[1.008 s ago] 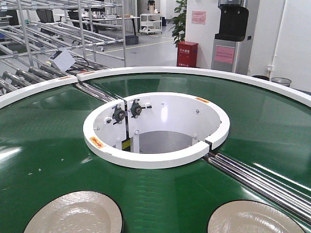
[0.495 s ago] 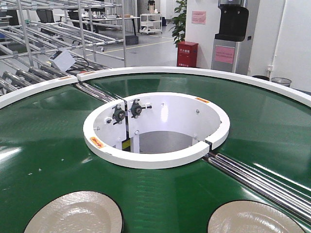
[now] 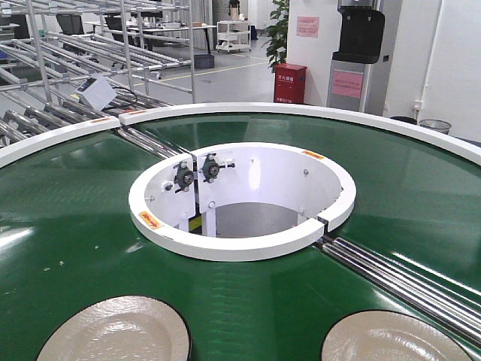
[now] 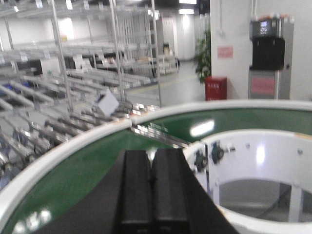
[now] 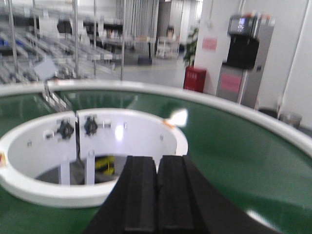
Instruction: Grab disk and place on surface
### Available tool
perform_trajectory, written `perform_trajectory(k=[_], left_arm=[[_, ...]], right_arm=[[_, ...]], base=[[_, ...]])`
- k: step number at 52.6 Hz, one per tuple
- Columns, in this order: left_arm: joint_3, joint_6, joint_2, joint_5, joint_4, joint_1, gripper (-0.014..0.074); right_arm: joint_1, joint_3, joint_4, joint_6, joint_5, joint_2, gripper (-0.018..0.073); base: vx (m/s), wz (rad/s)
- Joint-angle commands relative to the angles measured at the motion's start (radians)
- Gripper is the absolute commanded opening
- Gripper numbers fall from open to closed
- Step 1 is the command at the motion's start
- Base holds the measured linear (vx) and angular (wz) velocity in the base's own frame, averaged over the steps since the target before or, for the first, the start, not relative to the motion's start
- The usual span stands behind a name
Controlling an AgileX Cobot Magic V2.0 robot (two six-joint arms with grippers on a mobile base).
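Two pale, cream-coloured disks lie on the green conveyor belt (image 3: 68, 226) at the bottom edge of the front view, one at the left (image 3: 116, 332) and one at the right (image 3: 391, 340); both are cut off by the frame. Neither gripper shows in that view. In the left wrist view my left gripper (image 4: 151, 153) is shut, its black fingers pressed together with nothing between them, above the belt's left part. My right gripper (image 5: 157, 158) is also shut and empty, in front of the white inner ring (image 5: 29, 187). No disk shows in either wrist view. The surface is in view.
The belt runs round a white inner ring (image 3: 240, 248) with an open well in the middle. Metal rollers (image 3: 406, 282) cross the belt at right and at back left. A white outer rim (image 3: 301, 111) bounds it. Metal racks (image 3: 90, 45), a red box (image 3: 290, 83) and a dispenser (image 3: 359, 53) stand behind.
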Motion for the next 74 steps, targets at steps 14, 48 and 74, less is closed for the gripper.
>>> perform_trajectory(k=[14,48,74], left_arm=[[-0.037,-0.004,0.026,-0.057,-0.008,-0.007,0.004],[-0.037,0.001,0.026,-0.056,-0.009,-0.008,0.0597],[-0.211,-0.005,0.153,0.477,-0.147,-0.126,0.051]], right_arm=[[-0.006,-0.037,-0.003,-0.009,-0.102,0.04,0.0024],[-0.006,-0.036,-0.002,-0.009,-0.116,0.04,0.0728],[-0.006,-0.131,0.342,-0.021,0.318,0.123,0.0546]], base=[[0.0,0.0],[0.0,0.0],[0.0,0.0]])
